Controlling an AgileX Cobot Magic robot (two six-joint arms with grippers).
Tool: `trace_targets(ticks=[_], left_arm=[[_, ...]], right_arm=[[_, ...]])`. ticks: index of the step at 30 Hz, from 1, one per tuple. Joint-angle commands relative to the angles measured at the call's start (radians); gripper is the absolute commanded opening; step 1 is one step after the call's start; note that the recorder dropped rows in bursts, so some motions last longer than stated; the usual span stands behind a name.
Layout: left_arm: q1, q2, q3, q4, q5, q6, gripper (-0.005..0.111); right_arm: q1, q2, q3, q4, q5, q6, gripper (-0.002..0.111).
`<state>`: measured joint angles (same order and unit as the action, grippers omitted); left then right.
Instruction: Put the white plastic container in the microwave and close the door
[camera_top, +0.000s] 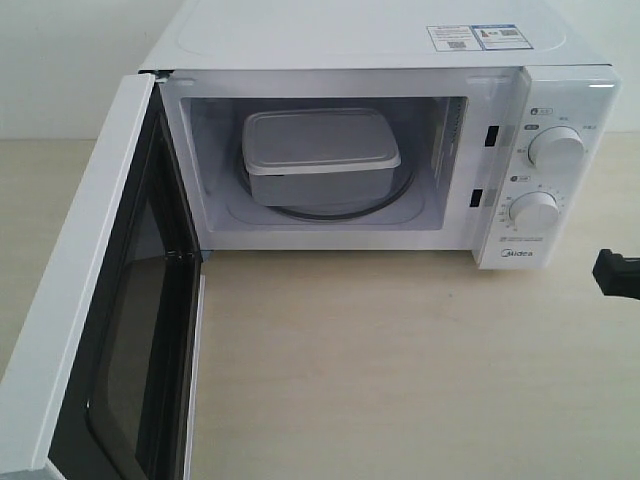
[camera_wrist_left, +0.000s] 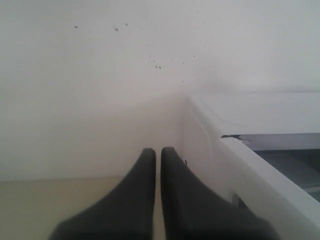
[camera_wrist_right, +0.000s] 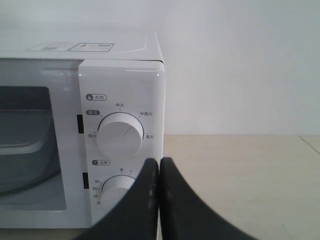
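The white plastic container sits inside the microwave on the glass turntable, lid on. The door stands wide open at the left, its black inner frame and dark window facing the cavity. My right gripper is shut with nothing in it, in front of the dial panel; its dark tip shows at the exterior view's right edge. My left gripper is shut and empty, beside the microwave's outer left side. It does not show in the exterior view.
The microwave stands on a pale wooden table against a white wall. A label sticker lies on the microwave's top. The open door takes up the table's left side.
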<state>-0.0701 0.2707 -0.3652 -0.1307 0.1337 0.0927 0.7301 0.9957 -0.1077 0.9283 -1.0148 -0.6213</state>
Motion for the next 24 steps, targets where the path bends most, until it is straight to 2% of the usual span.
trace_targets(ticks=[1,12,24], left_arm=[[0.0,0.009,-0.008,-0.003,0.014,-0.001,0.004],[0.0,0.009,-0.008,-0.003,-0.063,-0.001,0.004],[0.0,0.009,-0.008,-0.003,-0.058,-0.001,0.004]], right_arm=[[-0.003,-0.007,-0.006,-0.001,-0.012,-0.006,0.0],[-0.003,-0.007,-0.006,-0.001,-0.012,-0.006,0.0],[-0.003,-0.007,-0.006,-0.001,-0.012,-0.006,0.0]])
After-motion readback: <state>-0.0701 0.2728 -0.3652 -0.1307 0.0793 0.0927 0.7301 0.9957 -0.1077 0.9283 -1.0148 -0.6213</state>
